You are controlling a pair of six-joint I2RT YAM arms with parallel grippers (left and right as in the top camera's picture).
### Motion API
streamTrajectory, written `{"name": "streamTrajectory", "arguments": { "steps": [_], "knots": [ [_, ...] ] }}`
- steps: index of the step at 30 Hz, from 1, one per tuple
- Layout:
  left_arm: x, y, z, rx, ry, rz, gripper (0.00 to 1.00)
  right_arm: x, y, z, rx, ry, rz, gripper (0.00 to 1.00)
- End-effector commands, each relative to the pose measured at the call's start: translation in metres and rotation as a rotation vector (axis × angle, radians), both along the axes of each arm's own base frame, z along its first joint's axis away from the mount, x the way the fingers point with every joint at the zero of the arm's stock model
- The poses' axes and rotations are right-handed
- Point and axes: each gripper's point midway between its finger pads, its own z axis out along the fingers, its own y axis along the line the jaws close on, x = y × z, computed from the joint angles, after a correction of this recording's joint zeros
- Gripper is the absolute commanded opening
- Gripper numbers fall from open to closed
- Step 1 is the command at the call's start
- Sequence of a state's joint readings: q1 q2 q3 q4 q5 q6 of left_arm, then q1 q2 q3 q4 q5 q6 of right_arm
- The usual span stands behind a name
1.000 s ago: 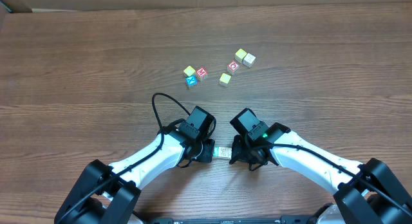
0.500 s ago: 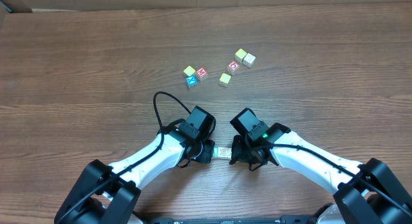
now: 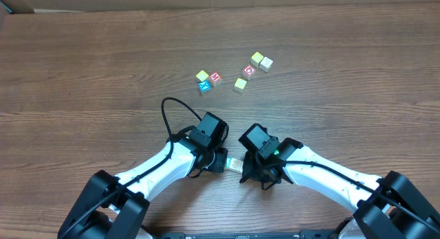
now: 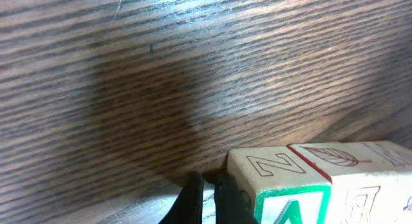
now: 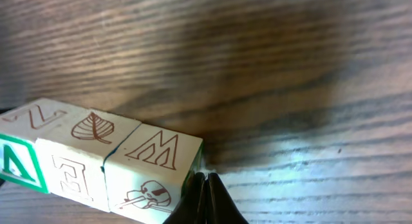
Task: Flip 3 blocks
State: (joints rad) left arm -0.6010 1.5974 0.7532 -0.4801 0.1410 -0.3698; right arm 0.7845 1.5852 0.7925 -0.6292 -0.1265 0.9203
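**Between the two arm tips: 3 blocks in one row**

Near the arm-base side of the table (image 3: 82, 60), three blocks (image 3: 234, 164) lay end to end in one short row, sides touching, btw the two arm tips. L wrist view showed the end nearest the left gripper (image 4: 207, 199). There sat the Z block (image 4: 273, 179), w/ a brown Z outline on top and a green-framed letter on the side facing the camera. Next came the leaf block (image 4: 335, 158), w/ a red edge line at the joint. A third one was cut off by the pic's right edge.

R wrist view gave the same row from the other end. Closest was the W block (image 5: 154, 161), w/ a W on top and a small brown drawing on its side. The leaf one sat beside it, and the green-framed face was at far left.

On the left gripper, the fingers were fully closed w/ nothing btw them. Its tip sat low, just beside the Z block's outer end; contact couldn't be told. On the right gripper (image 5: 205, 197), same: closed tight on nothing, tip right at the W block's bottom corner, touching or nearly.

Farther out, well apart from the row, seven other cubes (image 3: 240, 84) sat loose in two small groups, some yellow-topped, some w/ red or blue letters. A black cable (image 3: 167, 114) looped out from the L arm over the wood.
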Motion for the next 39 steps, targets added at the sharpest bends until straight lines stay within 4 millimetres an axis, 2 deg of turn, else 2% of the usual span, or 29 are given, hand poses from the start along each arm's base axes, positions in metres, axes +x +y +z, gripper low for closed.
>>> {"name": "streamTrajectory", "arguments": {
  "steps": [1, 17, 30, 39],
  "knots": [
    [-0.006, -0.007, -0.004, -0.025, 0.019, -0.063, 0.04, -0.004, 0.020, 0.006, 0.071, 0.023, -0.016, 0.04],
    [-0.001, -0.005, -0.004, 0.003, -0.031, -0.138, 0.04, -0.005, 0.024, 0.007, 0.096, 0.056, -0.101, 0.04],
    [0.008, -0.009, -0.002, -0.008, -0.075, -0.160, 0.04, -0.013, 0.036, 0.008, 0.113, 0.061, -0.111, 0.04],
    [0.009, -0.010, -0.001, -0.006, -0.090, -0.198, 0.04, -0.013, 0.036, 0.008, 0.110, 0.076, -0.154, 0.04]
  ]
}}
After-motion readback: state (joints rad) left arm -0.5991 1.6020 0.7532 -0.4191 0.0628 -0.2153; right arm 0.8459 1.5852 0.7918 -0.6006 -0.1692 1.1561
